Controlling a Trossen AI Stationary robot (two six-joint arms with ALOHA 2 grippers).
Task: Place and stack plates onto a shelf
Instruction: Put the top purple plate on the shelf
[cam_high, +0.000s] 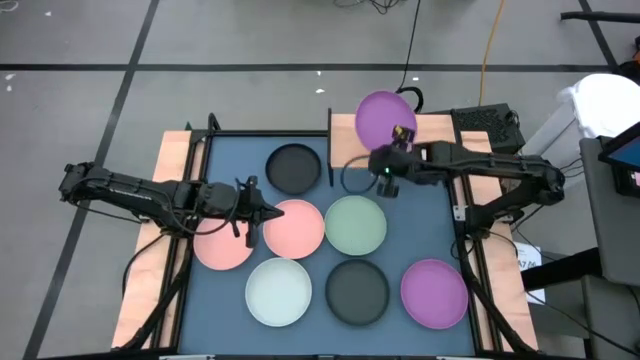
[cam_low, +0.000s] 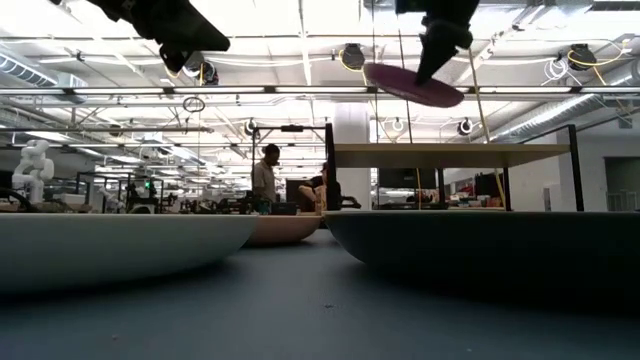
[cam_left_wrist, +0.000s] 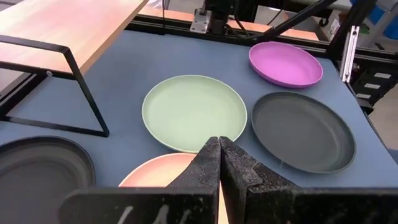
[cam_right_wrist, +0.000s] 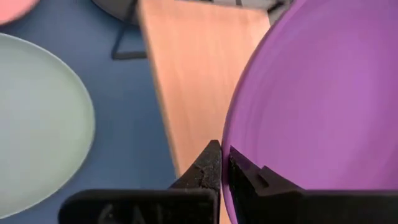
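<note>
A white label at the right of the high view reads roughly "A7 06". A hall with ceiling pipes and lamps lies behind the blue table (cam_high: 400, 250). The light-wood shelf (cam_high: 345, 130) stands at the table's 12 o'clock. The right gripper (cam_right_wrist: 221, 162) pinches a purple plate (cam_high: 385, 117) by its rim, raised above the shelf. The left gripper (cam_left_wrist: 219, 155), fingers pressed together and empty, hovers over a pink plate (cam_high: 295, 228); seven plates lie below, one partly hidden.

Left arm (cam_high: 140, 192): left of the high view; black, jointed, tubular segments, black cabling looped alongside.
Right arm (cam_high: 490, 170): right of the high view; same black build, small green light near the wrist.
Left gripper (cam_left_wrist: 219, 163): two dark, rough-textured tapered fingers on a flat black crossbar with faint scratched markings.
Right gripper (cam_right_wrist: 221, 165): matching dark fingers and crossbar.
</note>
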